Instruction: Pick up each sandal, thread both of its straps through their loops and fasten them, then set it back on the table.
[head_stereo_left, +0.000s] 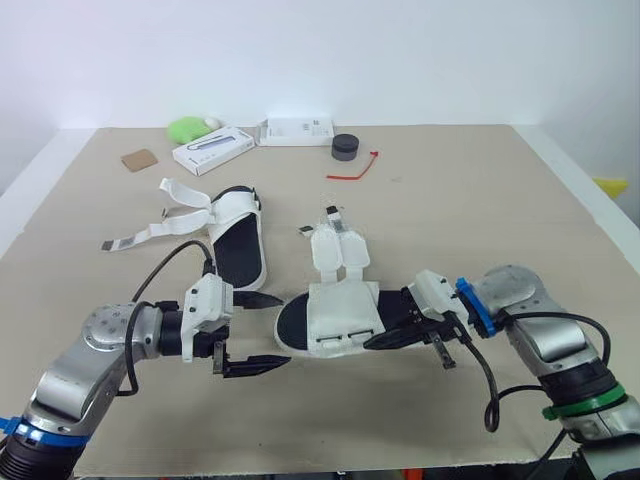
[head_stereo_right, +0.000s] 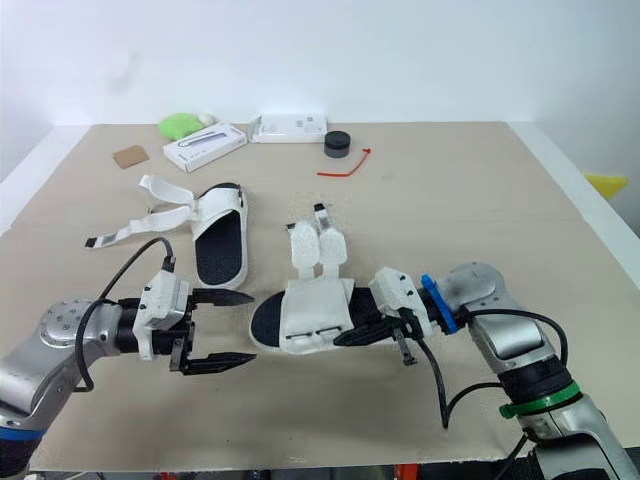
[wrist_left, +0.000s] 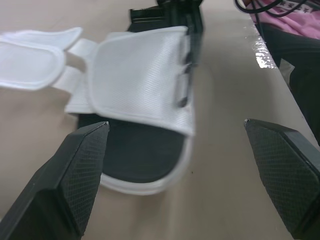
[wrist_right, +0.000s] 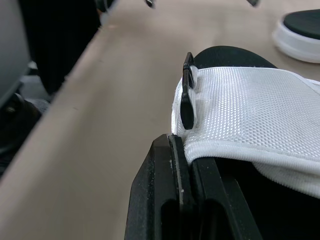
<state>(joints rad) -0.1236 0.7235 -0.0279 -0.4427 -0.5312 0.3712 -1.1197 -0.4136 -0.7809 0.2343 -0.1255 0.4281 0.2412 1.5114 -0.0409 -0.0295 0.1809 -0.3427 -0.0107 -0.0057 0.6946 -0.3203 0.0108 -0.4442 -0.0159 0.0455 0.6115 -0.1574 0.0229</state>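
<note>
Near sandal (head_stereo_left: 330, 315): white upper and black footbed, lying just toward 6 o'clock of the centre of the table (head_stereo_left: 480, 200). Its two straps (head_stereo_left: 340, 255) are unfastened and splayed flat toward 12 o'clock.

Right gripper (head_stereo_left: 388, 322): at the sandal's 3 o'clock side, with its fingers clamped on the edge of the white upper beside the black loops. Whether the sole is lifted off the tabletop cannot be told.

Left gripper (head_stereo_left: 284, 329): at the sandal's 9 o'clock end, fingers spread wide and grasping nothing. The rounded end of the footbed lies at the mouth of the gap, and neither finger touches it.

Far sandal (head_stereo_left: 240, 240): on the table at about 10 o'clock from the near sandal, with its near end not far from the left gripper. Its long straps (head_stereo_left: 165, 215) lie loose, trailing toward 9 o'clock.

Along the 12 o'clock edge, from 10 toward 1 o'clock:
- a brown card (head_stereo_left: 140, 159)
- a green object (head_stereo_left: 188, 128)
- a white box (head_stereo_left: 212, 150)
- a flat white pack (head_stereo_left: 296, 131)
- a black round container (head_stereo_left: 345, 147)
- a red tie (head_stereo_left: 355, 170)
</note>
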